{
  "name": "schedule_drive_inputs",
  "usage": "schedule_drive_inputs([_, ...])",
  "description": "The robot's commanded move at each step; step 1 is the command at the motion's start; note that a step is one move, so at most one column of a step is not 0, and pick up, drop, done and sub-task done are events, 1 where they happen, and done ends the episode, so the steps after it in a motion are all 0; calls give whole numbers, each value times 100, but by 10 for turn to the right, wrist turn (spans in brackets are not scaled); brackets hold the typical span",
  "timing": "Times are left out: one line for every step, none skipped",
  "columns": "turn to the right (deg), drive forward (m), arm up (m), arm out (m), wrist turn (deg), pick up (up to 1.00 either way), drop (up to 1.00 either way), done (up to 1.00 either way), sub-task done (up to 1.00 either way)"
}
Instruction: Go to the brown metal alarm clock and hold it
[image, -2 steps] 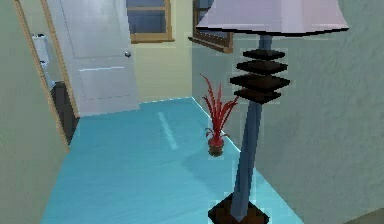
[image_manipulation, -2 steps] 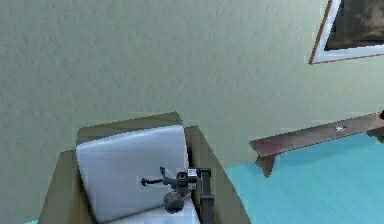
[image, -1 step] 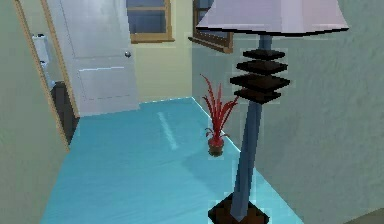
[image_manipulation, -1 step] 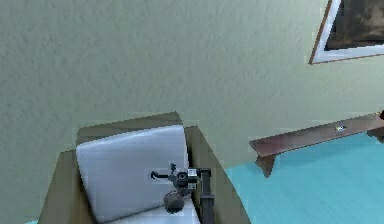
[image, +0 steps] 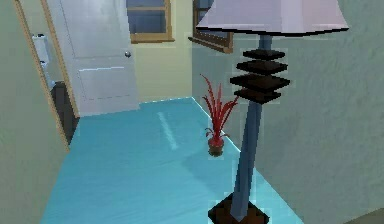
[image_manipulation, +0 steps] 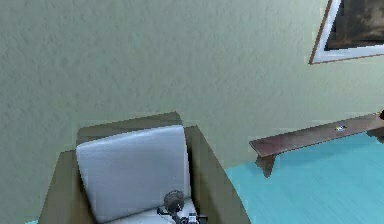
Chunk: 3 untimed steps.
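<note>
Gripper (image_manipulation: 188, 214): what looks like its far end just pokes in at the arm side view's bottom edge, over the armchair (image_manipulation: 62, 190) seat. It's too small to make out the fingers, so I can't tell their state or whether it holds anything.

Small round dark thing (image_manipulation: 175, 198), seen in front of the seat's pale grey cushion at the near edge, right at the gripper. Part of it, touching or just beside: can't tell.

The armchair is brown with a pale grey back cushion, set against the far wall. Low brown bench (image_manipulation: 315, 140) stands to its right along the same wall, with a framed picture (image_manipulation: 355, 25) above it, top right. Teal floor (image_manipulation: 320, 190).

Forward view: floor lamp (image: 250, 110) near right, with a dark base, blue pole and pale shade. Red plant (image: 217, 115) in a small pot stands farther back by the right wall. White door (image: 95, 55) far left, window (image: 150, 20) right of it.
</note>
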Motion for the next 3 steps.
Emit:
schedule_drive_inputs([0, 0, 0, 0, 0, 100, 0, 0, 0])
schedule_drive_inputs([0, 0, 10, 0, 0, 0, 0, 0, 0])
schedule_drive_inputs([0, 0, 0, 0, 0, 0, 0, 100, 0])
